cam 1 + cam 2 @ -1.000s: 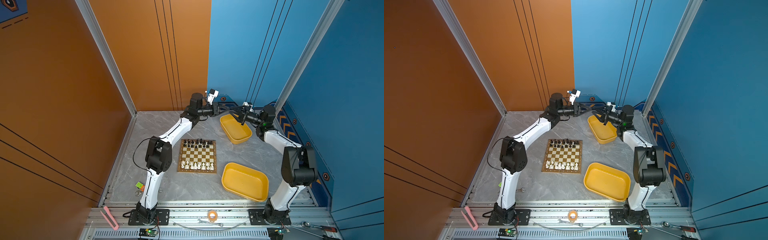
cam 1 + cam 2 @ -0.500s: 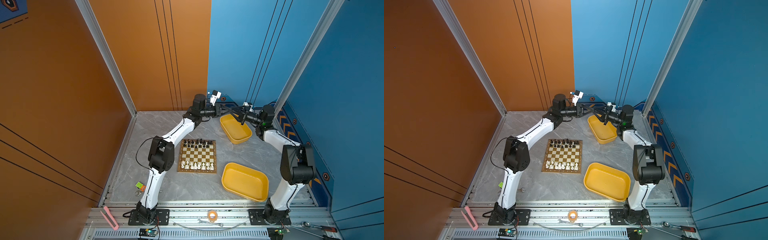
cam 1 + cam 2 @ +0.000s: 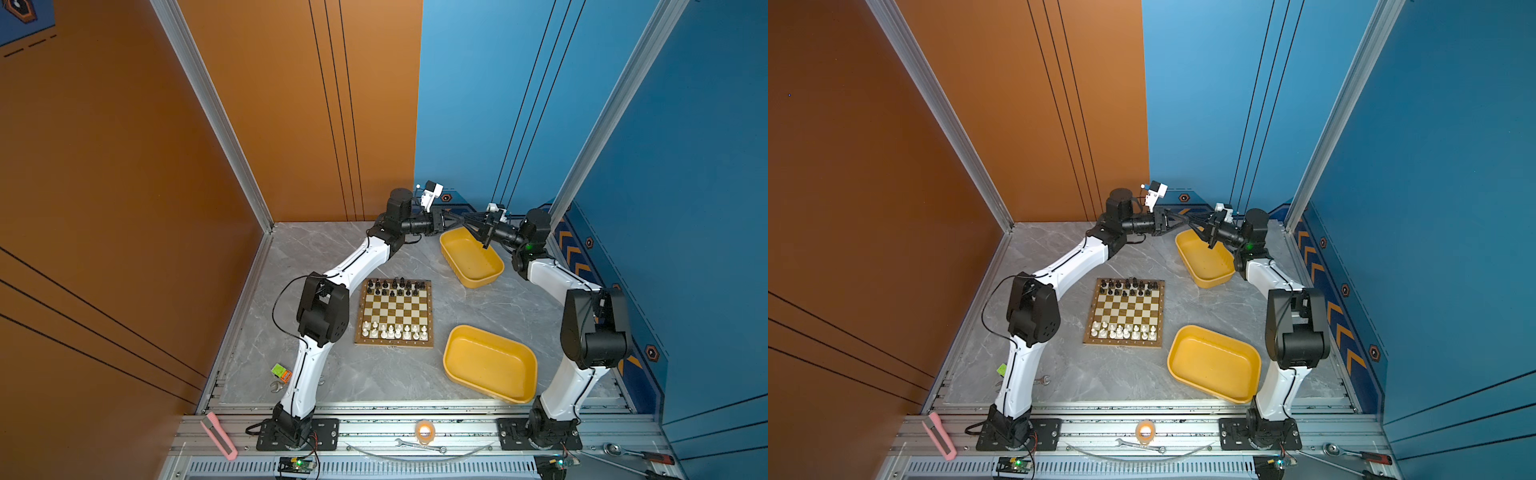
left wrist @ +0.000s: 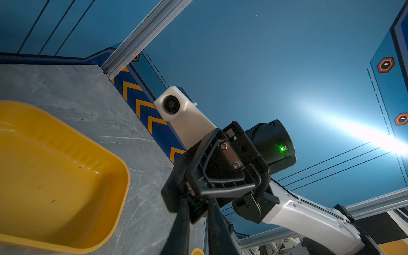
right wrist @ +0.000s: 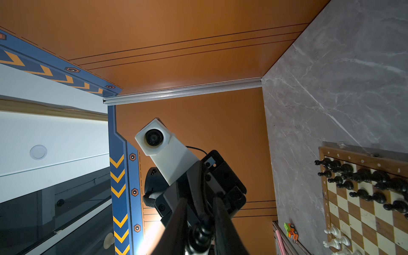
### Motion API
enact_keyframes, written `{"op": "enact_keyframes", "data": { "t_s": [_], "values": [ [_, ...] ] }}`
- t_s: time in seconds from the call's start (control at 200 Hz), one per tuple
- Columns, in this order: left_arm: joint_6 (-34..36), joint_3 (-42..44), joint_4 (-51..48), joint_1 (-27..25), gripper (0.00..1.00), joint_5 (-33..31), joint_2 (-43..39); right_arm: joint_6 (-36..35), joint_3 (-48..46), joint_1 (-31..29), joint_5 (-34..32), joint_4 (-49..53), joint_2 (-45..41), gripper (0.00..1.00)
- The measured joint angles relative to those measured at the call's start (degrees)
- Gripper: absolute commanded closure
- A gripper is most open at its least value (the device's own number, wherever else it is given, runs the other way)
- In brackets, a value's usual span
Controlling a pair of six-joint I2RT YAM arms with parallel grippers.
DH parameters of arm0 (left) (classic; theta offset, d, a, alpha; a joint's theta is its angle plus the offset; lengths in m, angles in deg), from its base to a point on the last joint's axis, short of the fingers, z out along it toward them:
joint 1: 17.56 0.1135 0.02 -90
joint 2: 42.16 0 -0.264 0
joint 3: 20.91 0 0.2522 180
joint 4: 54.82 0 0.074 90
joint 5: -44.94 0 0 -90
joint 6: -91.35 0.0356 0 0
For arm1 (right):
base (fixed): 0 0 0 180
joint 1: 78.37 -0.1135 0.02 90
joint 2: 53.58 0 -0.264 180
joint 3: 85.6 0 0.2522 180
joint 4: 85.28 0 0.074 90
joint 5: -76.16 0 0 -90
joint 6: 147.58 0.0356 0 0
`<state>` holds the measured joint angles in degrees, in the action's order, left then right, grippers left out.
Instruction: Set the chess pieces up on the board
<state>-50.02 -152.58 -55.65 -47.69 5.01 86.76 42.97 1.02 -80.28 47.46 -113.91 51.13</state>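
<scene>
Mid-air handover near the bench's point(image 3: 316, 249) back edge, above the far yellow tray point(image 3: 494, 274): the left gripper point(image 4: 198, 209), fingers pressed together, appears to pinch a black piece point(image 5: 200, 235). The right gripper point(image 5: 199, 209) has a finger on either side of it, and whether they grip it cannot be told. The board point(image 3: 395, 343) lies mid-bench, black pieces point(image 3: 395, 286) along its far edge and white pieces point(image 3: 395, 331) along its near edge. Next, judging by this, the receiver must clamp before the giver lets go. Letters a to h and numbers edge the board; no brand shows.
</scene>
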Motion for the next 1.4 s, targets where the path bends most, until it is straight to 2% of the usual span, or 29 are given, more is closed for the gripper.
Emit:
{"op": "enact_keyframes", "data": {
  "t_s": [0.155,0.27,0.486,0.721,0.836,0.966,1.102,1.402],
  "values": [
    [0.76,-0.44,-0.83,-0.17,0.95,-0.87,0.0,-0.24,0.0,0.0,-0.02,0.63,0.0,0.81],
    [1.88,-0.72,-2.21,-0.24,0.95,-1.51,0.0,-1.05,0.02,0.0,-0.26,1.92,0.0,0.86],
    [4.04,-0.74,-4.07,-0.33,0.87,-2.25,0.0,-2.89,0.5,0.0,-0.87,5.29,-0.02,0.94],
    [4.68,-0.74,-4.42,-0.33,0.85,-2.51,0.0,-4.31,1.14,-0.07,-0.94,7.1,-0.02,0.97],
    [4.63,-0.74,-4.7,-0.31,0.79,-2.56,0.0,-5.09,1.18,-0.07,-1.09,7.56,-0.02,0.97],
    [4.07,-0.76,-4.68,-0.2,0.61,-2.58,0.0,-6.95,1.25,-0.07,-1.22,9.11,-0.02,0.98],
    [3.63,-0.83,-4.39,0.13,0.51,-2.75,0.0,-8.24,1.25,-0.07,-1.4,10.43,-0.02,0.98],
    [3.37,-1.18,-3.93,0.96,0.44,-2.73,0.0,-13.38,1.92,-0.07,-1.53,15.76,-0.02,0.98]
  ]
}}
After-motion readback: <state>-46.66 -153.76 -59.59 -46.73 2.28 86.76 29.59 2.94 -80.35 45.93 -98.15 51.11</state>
